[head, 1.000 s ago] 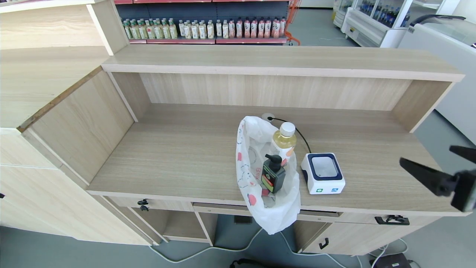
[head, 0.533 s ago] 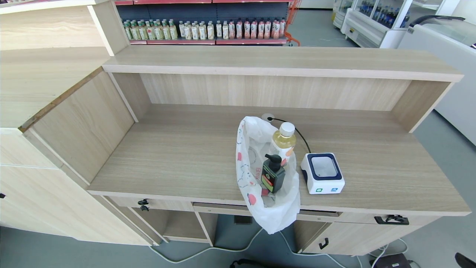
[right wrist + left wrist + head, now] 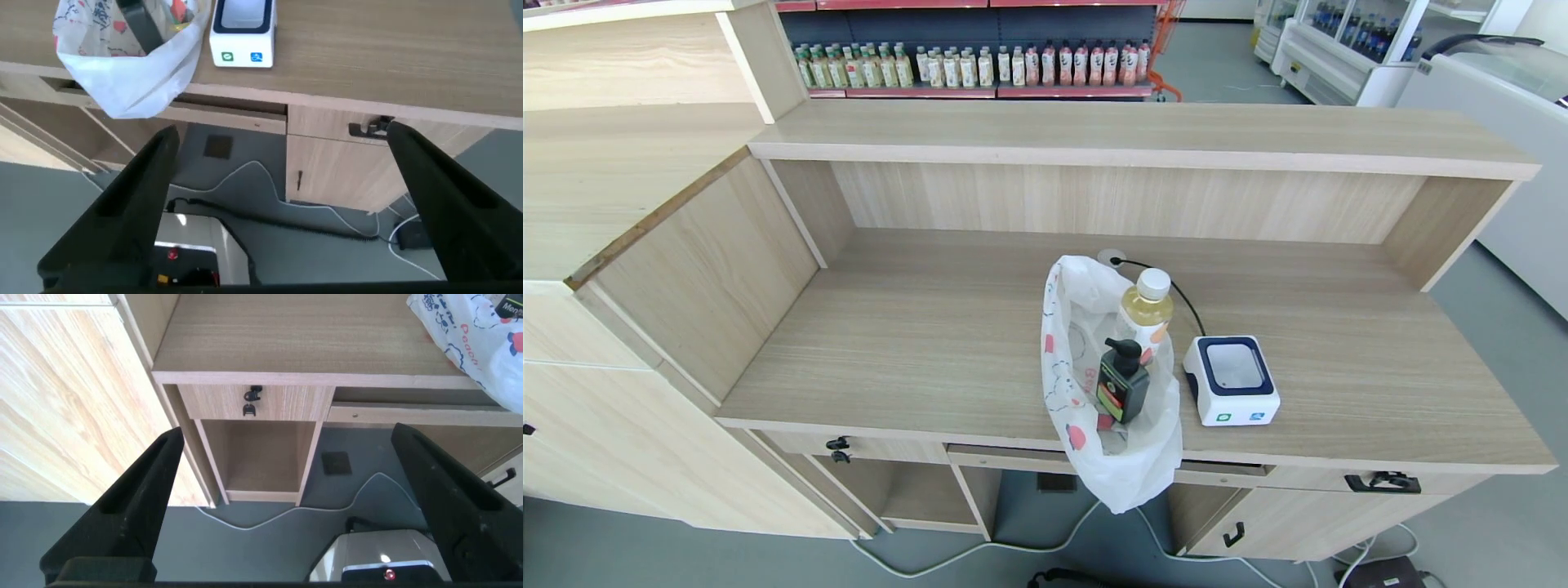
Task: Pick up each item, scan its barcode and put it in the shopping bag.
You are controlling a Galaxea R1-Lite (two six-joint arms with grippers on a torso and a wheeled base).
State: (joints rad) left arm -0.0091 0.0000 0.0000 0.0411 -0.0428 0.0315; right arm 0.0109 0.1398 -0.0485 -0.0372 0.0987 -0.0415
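Observation:
A white shopping bag (image 3: 1112, 425) with red prints stands open on the wooden counter (image 3: 915, 343), hanging over its front edge. Inside it stand a yellow drink bottle (image 3: 1147, 314) with a white cap and a black pump bottle (image 3: 1123, 380). A white and blue barcode scanner (image 3: 1231, 380) sits just right of the bag. My left gripper (image 3: 286, 506) hangs open below the counter's front, over the floor. My right gripper (image 3: 294, 204) is also open and low, in front of the counter, with the bag (image 3: 131, 57) and scanner (image 3: 242, 33) beyond it.
A black cable (image 3: 1168, 286) runs from the scanner to a grommet at the counter's back. A raised shelf (image 3: 1143, 139) tops the counter. Drawers with black handles (image 3: 1382, 483) and open cubbies lie under it. Cables trail on the floor.
The right gripper, seen open at the head view's right edge a second ago, has dropped down and out of that view. The bag, bottles and scanner have not moved.

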